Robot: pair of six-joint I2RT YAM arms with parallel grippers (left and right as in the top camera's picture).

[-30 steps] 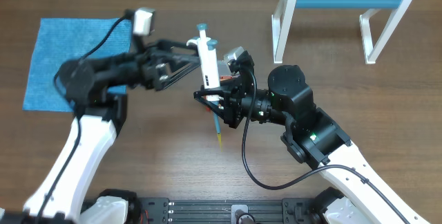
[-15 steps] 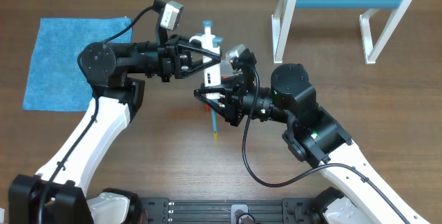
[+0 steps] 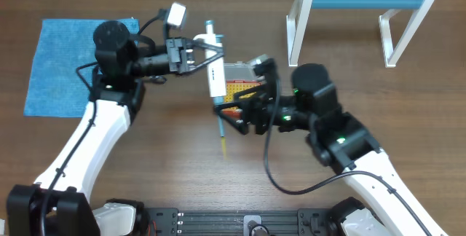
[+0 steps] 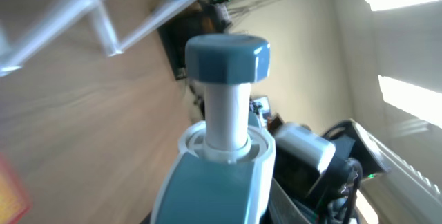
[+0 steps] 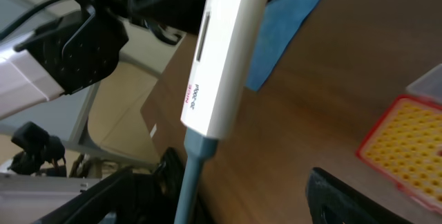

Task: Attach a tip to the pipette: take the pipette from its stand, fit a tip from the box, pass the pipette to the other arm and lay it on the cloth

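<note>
wooden table (image 3: 145,163) | handover looks underway: left hand (image 3: 211,54) clamps tipped pipette (image 3: 216,79), right hand (image 3: 231,114) spread open | next, likely: swing it to cloth (image 3: 62,61)

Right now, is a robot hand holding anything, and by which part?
The left hand holds the pipette by its upper body, just below the blue plunger. The right hand stands open around its thin shaft.

light is glaring from two bright panels (image 4: 409,98) set in a pale ceiling (image 4: 324,58). a brown wooden table (image 3: 145,181) is stretching under everything, its grain running across. beyond the table's edge, what looks like pale floor (image 5: 128,110) is showing.
</note>
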